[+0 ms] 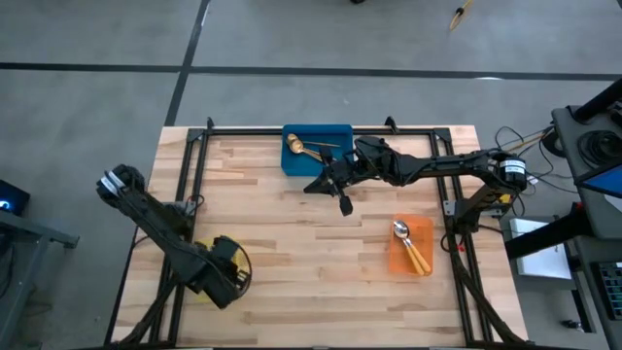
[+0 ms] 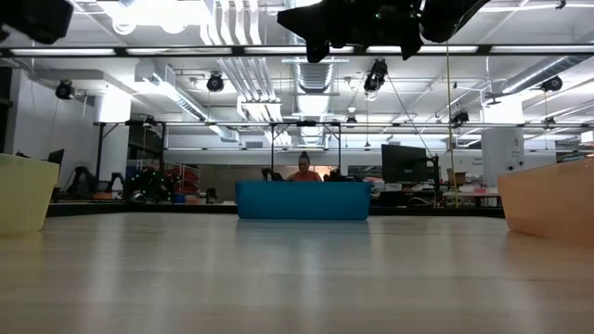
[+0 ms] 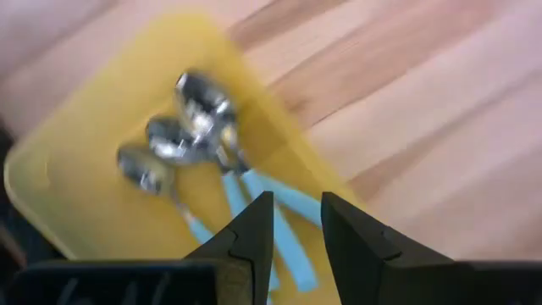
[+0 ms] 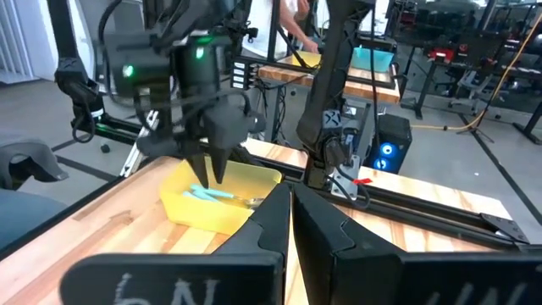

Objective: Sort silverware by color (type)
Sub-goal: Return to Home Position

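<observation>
The left jaws, slightly spread and empty, hang over blue-handled spoons [image 3: 182, 140] in the yellow bin [image 3: 85, 203] at seven o'clock on the desk [image 1: 292, 262], while the right jaws, pressed together, hover near its centre.

The table [image 1: 292, 253] is pale wood in smooth planks. The yellow bin [image 3: 76, 195], the blue bin [image 1: 330, 134] and the orange bin [image 1: 425, 224] look like smooth plastic. The blue-handled spoons [image 3: 203, 102] have shiny metal bowls and plastic-looking handles. The gold spoon [image 1: 296, 148] shines too.
</observation>
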`<state>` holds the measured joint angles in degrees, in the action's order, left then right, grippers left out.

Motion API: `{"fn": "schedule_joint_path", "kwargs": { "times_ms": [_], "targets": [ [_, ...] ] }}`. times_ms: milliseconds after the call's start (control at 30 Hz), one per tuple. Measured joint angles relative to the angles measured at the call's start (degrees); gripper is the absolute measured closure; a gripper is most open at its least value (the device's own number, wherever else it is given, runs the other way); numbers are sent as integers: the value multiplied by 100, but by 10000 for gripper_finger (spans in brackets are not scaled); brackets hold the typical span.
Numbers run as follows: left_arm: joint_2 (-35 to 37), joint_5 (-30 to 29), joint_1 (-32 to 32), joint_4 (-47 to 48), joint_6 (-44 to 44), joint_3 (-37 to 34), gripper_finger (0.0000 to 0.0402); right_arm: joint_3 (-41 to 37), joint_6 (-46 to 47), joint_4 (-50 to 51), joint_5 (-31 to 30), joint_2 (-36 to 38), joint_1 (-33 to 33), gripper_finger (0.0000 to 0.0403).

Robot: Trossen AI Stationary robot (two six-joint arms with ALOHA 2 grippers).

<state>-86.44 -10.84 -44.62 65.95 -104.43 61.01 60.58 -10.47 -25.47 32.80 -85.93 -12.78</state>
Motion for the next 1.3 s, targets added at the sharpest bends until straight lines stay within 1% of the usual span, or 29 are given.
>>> {"fn": "schedule_joint_path", "kwargs": {
  "times_ms": [167, 300, 333, 400, 433, 533, 600, 667, 800, 900, 1067, 1133, 1233, 1300],
  "targets": [
    [510, -690, -134, -282, 934, -163, 326, 0, -4, -2, -2, 0, -1, 394],
    [715, -814, -178, -553, 1896, -304, 327, 0, 22, -2, -2, 2, 0, 394],
    [796, -933, -186, -659, 2151, -281, 327, 0, 74, 0, 0, 10, 0, 394],
    [940, -1402, -205, -760, 2661, -172, 327, 0, 224, 13, 2, 42, -1, 394],
    [1009, -1771, -237, -832, 3009, -105, 327, 0, 276, -3, 17, 57, 2, 394],
    [1314, -2890, -376, -1261, 4454, 73, 327, -50, 302, 3, 91, 133, 126, 394],
    [1568, -3341, -403, -1515, 5427, 122, 327, -138, 364, 24, 111, 209, 251, 394],
    [1846, -3600, -394, -1693, 6216, 122, 327, -252, 388, 36, 29, 295, 406, 394],
    [2305, -3809, -372, -1870, 7500, 120, 327, -401, 449, 339, -583, 534, 738, 394],
    [2536, -3815, -336, -1951, 8199, 116, 327, -452, 436, 633, -985, 653, 1007, 394],
    [2683, -3787, -299, -2240, 9230, 60, 327, -598, 237, 721, -1038, 815, 1336, 394],
    [2746, -3731, -299, -2390, 9588, -33, 327, -723, 166, 719, -1163, 935, 1402, 394],
    [2856, -3695, -292, -2727, 9849, -228, 327, -980, 120, 659, -1635, 1128, 1471, 394],
    [2990, -3658, -289, -3091, 10013, -479, 327, -1237, 53, 451, -1694, 1236, 1490, 394]
  ]
}}
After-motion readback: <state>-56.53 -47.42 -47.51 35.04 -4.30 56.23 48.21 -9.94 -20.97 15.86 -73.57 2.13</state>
